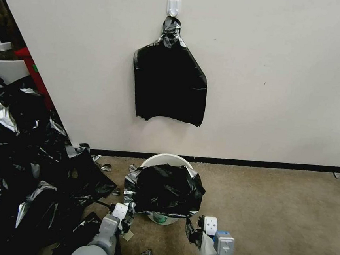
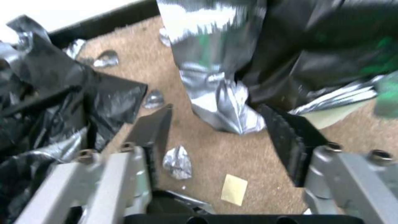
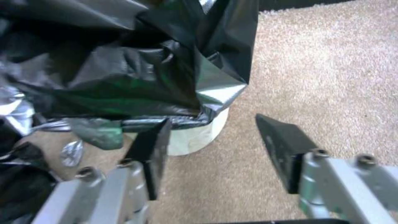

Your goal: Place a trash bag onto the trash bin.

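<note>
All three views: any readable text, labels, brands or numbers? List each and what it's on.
None readable.
Thin glossy black plastic trash bag draped over the small round cream-white plastic trash bin: no print.
Thick stack of black bags on the white wall hook: no label.
Small yellowish square scrap on the carpet: blank.

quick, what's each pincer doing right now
Left pincer: open, holding nothing, beside the trash bag.
Right pincer: open, holding nothing, near the trash bin.

head high, wrists close, sharing trash bag (image 1: 166, 188)
</note>
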